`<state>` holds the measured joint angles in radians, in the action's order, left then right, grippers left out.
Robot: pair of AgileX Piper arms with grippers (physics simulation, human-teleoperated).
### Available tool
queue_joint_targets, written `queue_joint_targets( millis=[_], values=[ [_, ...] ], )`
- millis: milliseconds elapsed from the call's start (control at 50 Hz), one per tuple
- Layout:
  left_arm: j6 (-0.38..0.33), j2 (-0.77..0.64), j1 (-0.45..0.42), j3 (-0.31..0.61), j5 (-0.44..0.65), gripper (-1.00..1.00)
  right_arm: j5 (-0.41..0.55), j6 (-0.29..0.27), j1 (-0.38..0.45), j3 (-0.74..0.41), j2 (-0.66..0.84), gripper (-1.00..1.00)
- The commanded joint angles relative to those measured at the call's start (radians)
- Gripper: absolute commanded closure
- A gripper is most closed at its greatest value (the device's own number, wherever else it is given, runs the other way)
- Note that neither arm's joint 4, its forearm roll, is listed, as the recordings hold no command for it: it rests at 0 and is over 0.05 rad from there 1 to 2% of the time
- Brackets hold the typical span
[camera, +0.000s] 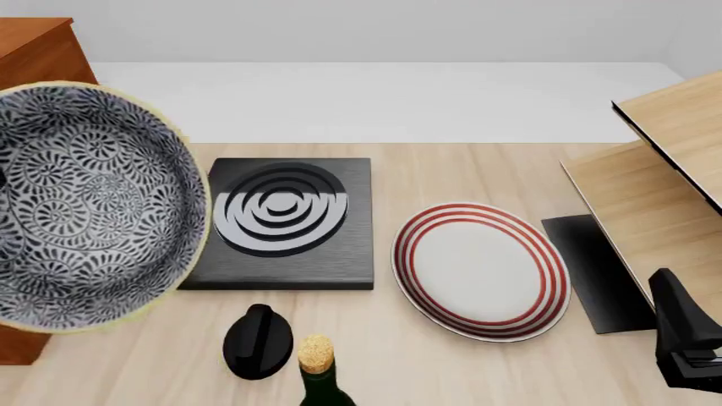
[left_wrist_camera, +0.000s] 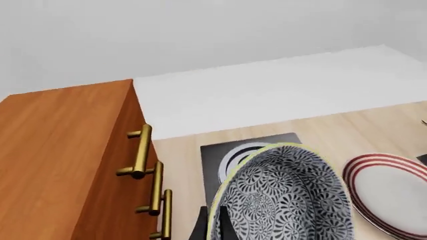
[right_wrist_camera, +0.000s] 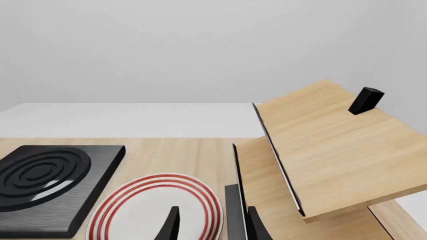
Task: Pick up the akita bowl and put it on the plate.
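Observation:
The akita bowl [camera: 84, 207], black-and-white floral with a pale cream rim, is held up in the air at the far left, roughly level with its opening facing up. My left gripper [left_wrist_camera: 212, 226] is shut on the akita bowl's [left_wrist_camera: 283, 195] rim; the front view hides it behind the bowl. The plate [camera: 479, 269], white with red rings, lies flat on the table right of centre, also seen as the plate [left_wrist_camera: 390, 192] and the plate [right_wrist_camera: 150, 210]. My right gripper [right_wrist_camera: 213, 216] is open beside the plate's right edge, holding nothing.
A black slab with grey-white rings [camera: 282, 222] lies between bowl and plate. A wooden cabinet with brass handles [left_wrist_camera: 73, 160] stands at the left. A black knob-like object [camera: 257, 341] and a corked bottle [camera: 319, 368] are near the front edge. A wooden shelf [camera: 665, 161] and a black mat [camera: 589, 271] are at the right.

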<state>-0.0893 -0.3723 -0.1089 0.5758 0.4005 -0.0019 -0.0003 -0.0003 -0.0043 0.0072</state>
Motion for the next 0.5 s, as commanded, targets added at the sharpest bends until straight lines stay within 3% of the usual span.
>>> queue_joint_targets(
  millis=[20,80,100,160,500],
  values=[
    [0.104,-0.136,-0.056,0.037,-0.196,1.0,0.0,0.0,0.0,0.0,0.0,-1.0],
    [0.112,-0.174,-0.054,0.046,-0.246,1.0,0.0,0.0,0.0,0.0,0.0,-1.0],
    [0.159,-0.19,-0.064,0.048,-0.269,1.0,0.0,0.0,0.0,0.0,0.0,-1.0],
    [0.182,-0.241,-0.077,0.04,-0.325,1.0,0.0,0.0,0.0,0.0,0.0,-1.0],
    [0.225,-0.548,-0.19,0.112,-0.518,1.0,0.0,0.0,0.0,0.0,0.0,-1.0]
  ],
)
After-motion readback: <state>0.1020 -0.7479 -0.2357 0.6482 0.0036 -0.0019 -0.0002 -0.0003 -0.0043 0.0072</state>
